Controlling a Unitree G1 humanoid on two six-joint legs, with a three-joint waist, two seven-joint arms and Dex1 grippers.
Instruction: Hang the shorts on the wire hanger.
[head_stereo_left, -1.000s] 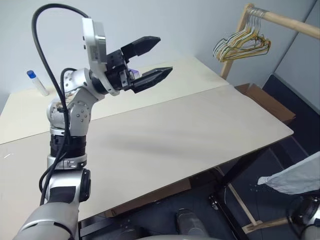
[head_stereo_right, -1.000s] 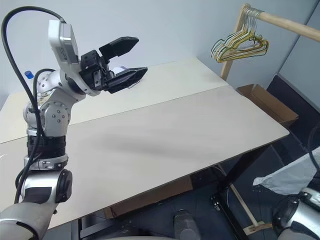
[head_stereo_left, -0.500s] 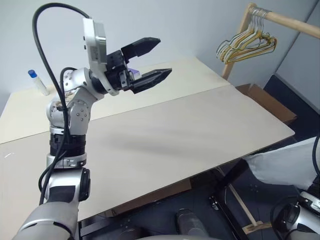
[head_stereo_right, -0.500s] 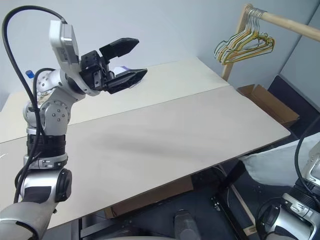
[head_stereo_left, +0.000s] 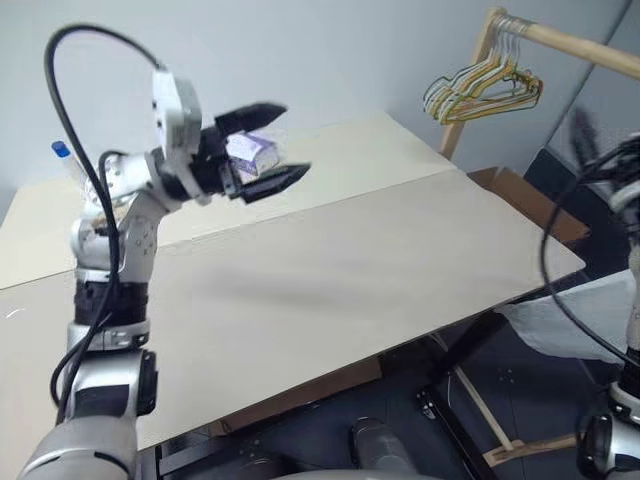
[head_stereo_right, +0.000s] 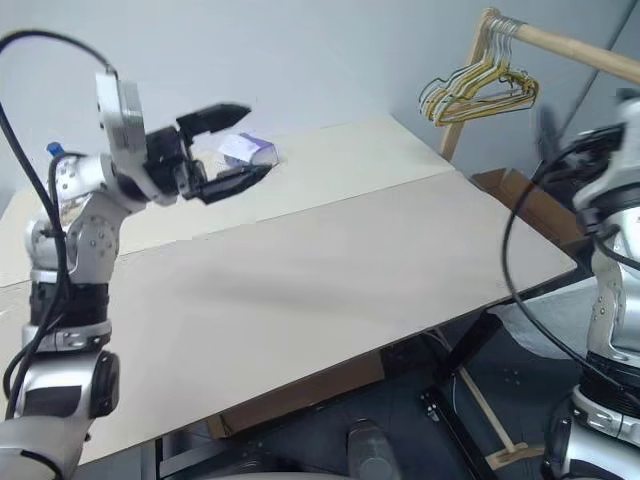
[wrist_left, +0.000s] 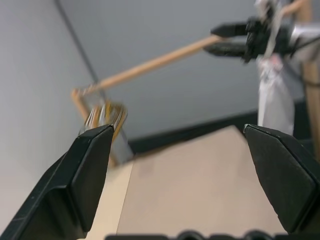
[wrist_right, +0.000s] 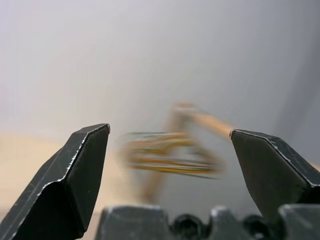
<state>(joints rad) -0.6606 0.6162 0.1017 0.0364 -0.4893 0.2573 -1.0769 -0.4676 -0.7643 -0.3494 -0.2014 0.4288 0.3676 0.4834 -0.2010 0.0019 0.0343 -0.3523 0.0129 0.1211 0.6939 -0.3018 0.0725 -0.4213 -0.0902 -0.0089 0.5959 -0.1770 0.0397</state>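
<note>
Risks first. We are seeing the shorts (head_stereo_left: 575, 320) hanging low past the right edge of the table (head_stereo_left: 380, 260), below its top, and we cannot tell what is holding them up there. Neither gripper is holding them. The right gripper (wrist_right: 170, 131) is standing with its fingers spread wide and nothing between them, pointing towards the bunch of hangers (head_stereo_left: 485, 88) on the wooden rail (head_stereo_left: 580, 42). The left gripper (head_stereo_left: 293, 138) is also spread and empty, hovering above the table well in front of the tissue box (head_stereo_right: 247, 150).

We are judging that a reach down for the cloth could be clipping the table edge or snagging the right arm's own black cable. The cloth is looking thin and limp, so a shallow pinch could be taking one layer only and letting it slide out. We are not able to pick the wire hanger out of that bunch, so a grab there could be pulling the wrong one, or several hooked together. The left gripper is too far from the tissue box to be knocking it.

The shorts are looking white, crumpled and slack, draping in a loose fold; waistband and marks are too small to tell.
</note>
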